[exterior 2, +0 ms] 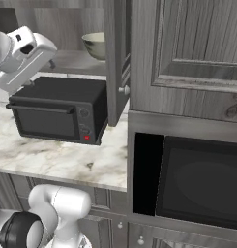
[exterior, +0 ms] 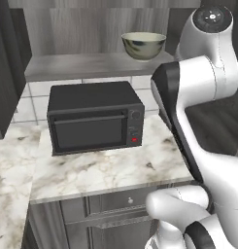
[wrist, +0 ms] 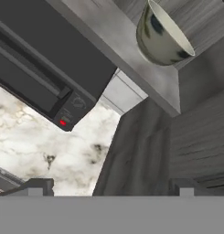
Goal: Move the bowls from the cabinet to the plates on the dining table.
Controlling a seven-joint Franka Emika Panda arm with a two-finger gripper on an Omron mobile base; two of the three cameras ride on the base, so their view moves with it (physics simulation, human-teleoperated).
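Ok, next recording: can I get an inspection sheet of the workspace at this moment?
Surface: marble counter, bare in front of the oven.
Job's things: pale cream-green bowl upright on the cabinet shelf; cabinet door swung open.
Clutter: black toaster oven on the counter, under the shelf.
Tool: open, holding nothing, short of the bowl.
Cables: nothing seen.
Surroundings: white tiled wall; built-in black microwave; grey drawer fronts.
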